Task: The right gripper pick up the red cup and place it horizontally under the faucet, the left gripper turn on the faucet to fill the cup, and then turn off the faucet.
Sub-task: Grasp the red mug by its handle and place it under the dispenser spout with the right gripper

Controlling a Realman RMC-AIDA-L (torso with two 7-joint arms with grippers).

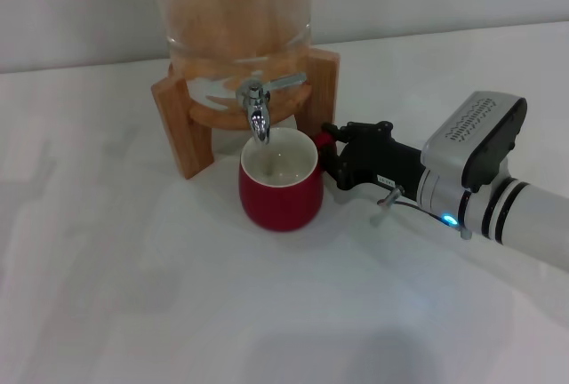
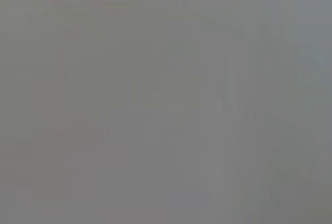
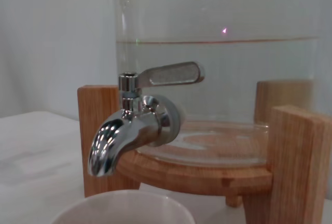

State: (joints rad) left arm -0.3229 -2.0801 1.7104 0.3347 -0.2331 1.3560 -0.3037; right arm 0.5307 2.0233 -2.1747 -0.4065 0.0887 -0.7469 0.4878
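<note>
The red cup (image 1: 280, 196) stands upright on the white table, its white inside directly below the spout of the chrome faucet (image 1: 258, 117). My right gripper (image 1: 331, 158) reaches in from the right and is shut on the cup's red handle, only a bit of which shows past the black fingers. The right wrist view looks across the cup's white rim (image 3: 124, 206) at the faucet (image 3: 129, 133), whose thin lever (image 3: 171, 73) lies level and points sideways. No water runs from the spout. The left gripper is out of view, and the left wrist view shows only plain grey.
The faucet sits on a glass dispenser (image 1: 236, 11) holding water, carried by a wooden stand (image 1: 182, 126) with legs on both sides of the cup. White table (image 1: 133, 295) spreads to the front and left. My right arm (image 1: 498, 197) crosses the right side.
</note>
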